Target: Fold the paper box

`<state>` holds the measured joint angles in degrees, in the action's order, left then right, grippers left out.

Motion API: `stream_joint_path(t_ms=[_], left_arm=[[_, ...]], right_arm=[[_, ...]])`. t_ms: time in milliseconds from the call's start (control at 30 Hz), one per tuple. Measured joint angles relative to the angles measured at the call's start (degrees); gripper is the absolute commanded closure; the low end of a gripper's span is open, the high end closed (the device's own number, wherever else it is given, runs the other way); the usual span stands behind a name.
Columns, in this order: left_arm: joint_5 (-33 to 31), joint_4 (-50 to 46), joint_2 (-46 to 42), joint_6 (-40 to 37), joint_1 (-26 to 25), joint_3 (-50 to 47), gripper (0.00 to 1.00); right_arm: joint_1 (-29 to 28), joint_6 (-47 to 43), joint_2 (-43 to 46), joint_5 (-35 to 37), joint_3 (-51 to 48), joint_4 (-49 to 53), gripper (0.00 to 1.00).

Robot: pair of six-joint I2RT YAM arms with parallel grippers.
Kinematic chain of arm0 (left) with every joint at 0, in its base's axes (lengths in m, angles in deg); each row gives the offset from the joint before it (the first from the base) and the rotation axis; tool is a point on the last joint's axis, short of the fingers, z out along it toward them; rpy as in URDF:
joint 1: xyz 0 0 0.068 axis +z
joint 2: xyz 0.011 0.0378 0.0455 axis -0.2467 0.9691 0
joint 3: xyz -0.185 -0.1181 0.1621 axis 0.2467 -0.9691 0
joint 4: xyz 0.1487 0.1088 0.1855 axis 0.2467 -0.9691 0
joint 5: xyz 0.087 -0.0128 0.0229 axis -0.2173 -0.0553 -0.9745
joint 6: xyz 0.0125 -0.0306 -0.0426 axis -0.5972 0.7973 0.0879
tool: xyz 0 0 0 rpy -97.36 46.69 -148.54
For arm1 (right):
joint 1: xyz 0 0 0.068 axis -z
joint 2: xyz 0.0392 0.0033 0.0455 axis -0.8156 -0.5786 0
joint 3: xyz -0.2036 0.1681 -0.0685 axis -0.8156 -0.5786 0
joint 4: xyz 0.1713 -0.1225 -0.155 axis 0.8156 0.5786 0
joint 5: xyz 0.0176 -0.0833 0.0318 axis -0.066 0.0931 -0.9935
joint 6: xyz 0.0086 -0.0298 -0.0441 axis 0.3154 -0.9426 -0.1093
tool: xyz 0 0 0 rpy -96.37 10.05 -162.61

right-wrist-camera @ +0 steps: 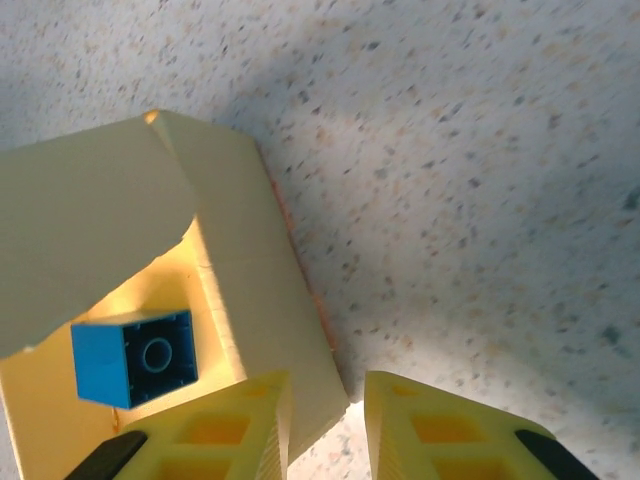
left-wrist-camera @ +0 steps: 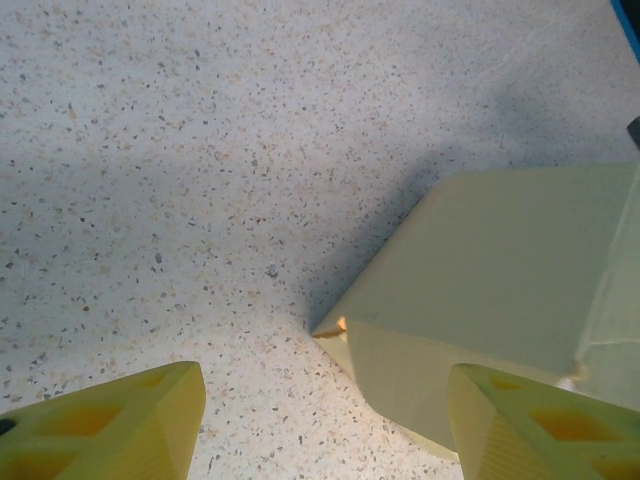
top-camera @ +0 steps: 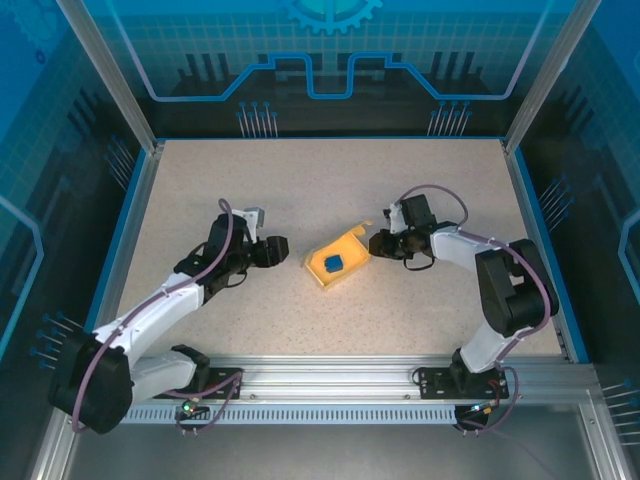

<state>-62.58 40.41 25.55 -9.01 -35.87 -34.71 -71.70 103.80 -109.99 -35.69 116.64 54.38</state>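
The paper box (top-camera: pixel 350 245) sits near the middle of the table (top-camera: pixel 300 180), partly formed: an open tray with its walls raised, turned at a slant to the table edges. A blue block (top-camera: pixel 333 263) lies inside it on the floor of the tray. The left hand (top-camera: pixel 278 250) is at the box's 9 o'clock, close by, with a strip of table showing between them in the overhead view. The left wrist view shows this hand (left-wrist-camera: pixel 325 400) open, its yellow fingers (left-wrist-camera: pixel 120 420) spread wide, and a closed outer corner of the box (left-wrist-camera: pixel 500 260) ahead of them toward 2 o'clock; whether the right-side finger touches the card cannot be told. The right hand (top-camera: pixel 377 243) is at the box's 2 o'clock, against its raised end. In the right wrist view this hand (right-wrist-camera: pixel 328 410) has its fingers (right-wrist-camera: pixel 440 430) drawn close with a narrow gap. The lower corner of the box's side wall (right-wrist-camera: pixel 240 250) sits in that gap against one finger, and a sliver of table shows before the other, so the hand is not clamped. A flap (right-wrist-camera: pixel 90 230) leans in over the tray at 10 o'clock, above the blue block (right-wrist-camera: pixel 135 355).
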Motion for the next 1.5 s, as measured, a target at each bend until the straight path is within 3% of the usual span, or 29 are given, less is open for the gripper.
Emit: stream_joint_path(t_ms=[233,367,600,833,1200,1500], left_arm=[[-0.1,-2.2,-4.8,0.0,-0.3,-1.8,0.33],[-0.9,-3.5,-7.2,-0.1,-0.3,-3.8,0.34],[-1.6,-4.0,-7.6,-0.5,-1.6,-6.0,0.33],[-1.6,-0.5,-6.9,-3.1,-5.7,-9.3,0.33],[-2.0,7.9,-2.7,-7.7,-10.6,-11.2,0.33],[-5.2,11.6,5.4,-10.1,-12.4,-8.8,0.40]], right_arm=[[-2.7,1.3,6.3,-0.9,-4.9,-1.0,0.67],[-4.0,-0.3,12.1,3.3,-5.8,0.3,0.59],[-7.8,-8.5,20.6,13.1,-7.0,-0.6,0.45],[-9.3,-16.6,21.3,16.0,-8.0,-4.1,0.36],[-10.6,-23.0,15.7,16.0,-7.2,-7.9,0.39],[-10.7,-24.7,9.7,15.5,-4.0,-10.6,0.53]])
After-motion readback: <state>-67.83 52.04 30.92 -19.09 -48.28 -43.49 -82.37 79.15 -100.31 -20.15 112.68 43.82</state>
